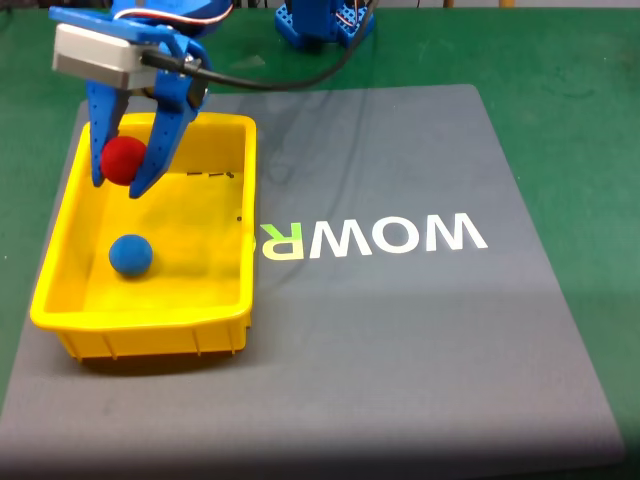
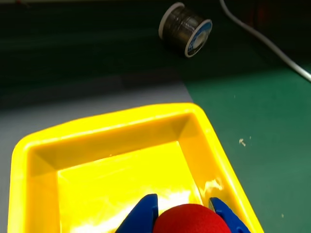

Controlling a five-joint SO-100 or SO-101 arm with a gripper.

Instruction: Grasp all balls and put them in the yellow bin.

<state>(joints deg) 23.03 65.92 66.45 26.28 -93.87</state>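
The yellow bin (image 1: 60,255) sits at the left of the grey mat, and its far corner (image 2: 194,114) shows in the wrist view. A blue ball (image 1: 130,254) rests on the bin's floor. My blue gripper (image 1: 116,186) hangs over the bin's far half, shut on the red ball (image 1: 122,158). In the wrist view the red ball (image 2: 192,219) sits between my gripper (image 2: 182,206) fingers at the bottom edge, above the bin's floor.
A grey mat (image 1: 400,330) with white lettering covers the green table. The arm's blue base (image 1: 322,22) stands at the back with a black cable. A spool of wire (image 2: 185,30) and a white cable (image 2: 265,41) lie beyond the bin.
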